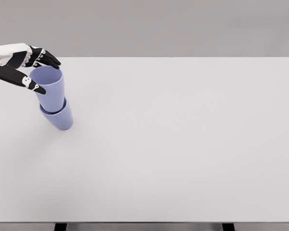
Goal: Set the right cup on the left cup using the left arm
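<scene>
- The upper cup is seen nested into the lower cup at the far left of the white counter; both are the same pale violet and plain-walled, with no handle.
- The stack is seen leaning, with the upper cup tipped toward the left and its open mouth turned up and slightly to the viewer.
- The left robot hand is set around the rim of the upper cup, thumb on the near side and fingers on the far side; contact with the wall cannot be told for certain, though the fingers are curved close around it.
- The right arm is not shown.
- The cup is judged light and stiff, like thin moulded plastic, so little squeeze is needed.
- The smooth wall is judged slippery, and the taper lets a pinch slide upward.
- Hold is best taken across the rim, where the wall is widest and stiffest.
- A nested cup may be dragged along or toppled if the hand is drawn away sideways.
</scene>
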You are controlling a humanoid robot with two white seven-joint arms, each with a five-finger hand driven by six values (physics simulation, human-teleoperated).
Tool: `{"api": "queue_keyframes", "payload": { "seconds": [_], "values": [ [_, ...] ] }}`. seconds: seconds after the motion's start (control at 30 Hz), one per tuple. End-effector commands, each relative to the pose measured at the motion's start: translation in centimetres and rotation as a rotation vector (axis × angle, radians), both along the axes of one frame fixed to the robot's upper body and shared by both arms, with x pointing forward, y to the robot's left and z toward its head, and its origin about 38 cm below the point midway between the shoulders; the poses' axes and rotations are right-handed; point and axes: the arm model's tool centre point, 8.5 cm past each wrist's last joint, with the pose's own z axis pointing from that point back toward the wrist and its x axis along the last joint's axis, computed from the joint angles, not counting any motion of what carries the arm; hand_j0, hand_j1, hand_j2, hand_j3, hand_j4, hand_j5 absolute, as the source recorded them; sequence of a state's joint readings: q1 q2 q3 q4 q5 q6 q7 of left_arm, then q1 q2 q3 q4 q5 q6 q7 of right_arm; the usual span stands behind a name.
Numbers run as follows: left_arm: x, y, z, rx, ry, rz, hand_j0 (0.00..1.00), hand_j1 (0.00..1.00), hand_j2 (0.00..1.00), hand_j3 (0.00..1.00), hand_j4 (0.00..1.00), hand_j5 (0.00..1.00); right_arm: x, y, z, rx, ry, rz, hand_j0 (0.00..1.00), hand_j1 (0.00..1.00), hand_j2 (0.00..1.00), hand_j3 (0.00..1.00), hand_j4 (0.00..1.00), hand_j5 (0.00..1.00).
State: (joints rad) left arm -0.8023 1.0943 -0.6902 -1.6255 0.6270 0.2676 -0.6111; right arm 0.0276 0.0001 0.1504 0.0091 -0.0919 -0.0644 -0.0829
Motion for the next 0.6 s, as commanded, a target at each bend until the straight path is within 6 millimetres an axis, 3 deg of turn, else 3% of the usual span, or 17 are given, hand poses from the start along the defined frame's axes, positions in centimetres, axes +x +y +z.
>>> {"api": "queue_keyframes", "payload": {
  "seconds": [0.0, 0.5, 0.53, 0.57],
  "values": [
    [0.03, 0.15, 0.04, -0.003, 0.000, 0.004, 0.66, 0.66, 0.66, 0.66, 0.66, 0.66, 0.00, -0.01, 0.00, 0.000, 0.000, 0.000, 1.00, 1.00, 1.00, 1.00, 1.00, 1.00],
    [0.42, 0.50, -0.75, -0.009, 0.009, 0.016, 0.72, 0.72, 0.72, 0.72, 0.72, 0.72, 0.00, -0.01, 0.00, 0.000, 0.000, 0.000, 1.00, 1.00, 1.00, 1.00, 1.00, 1.00],
    [0.33, 0.28, -0.75, -0.007, 0.007, 0.009, 0.83, 0.83, 0.83, 0.83, 0.83, 0.83, 0.00, -0.01, 0.00, 0.000, 0.000, 0.000, 1.00, 1.00, 1.00, 1.00, 1.00, 1.00],
    [0.33, 0.28, -0.75, -0.007, 0.007, 0.008, 0.83, 0.83, 0.83, 0.83, 0.83, 0.83, 0.00, -0.01, 0.00, 0.000, 0.000, 0.000, 1.00, 1.00, 1.00, 1.00, 1.00, 1.00]
  ]
}}
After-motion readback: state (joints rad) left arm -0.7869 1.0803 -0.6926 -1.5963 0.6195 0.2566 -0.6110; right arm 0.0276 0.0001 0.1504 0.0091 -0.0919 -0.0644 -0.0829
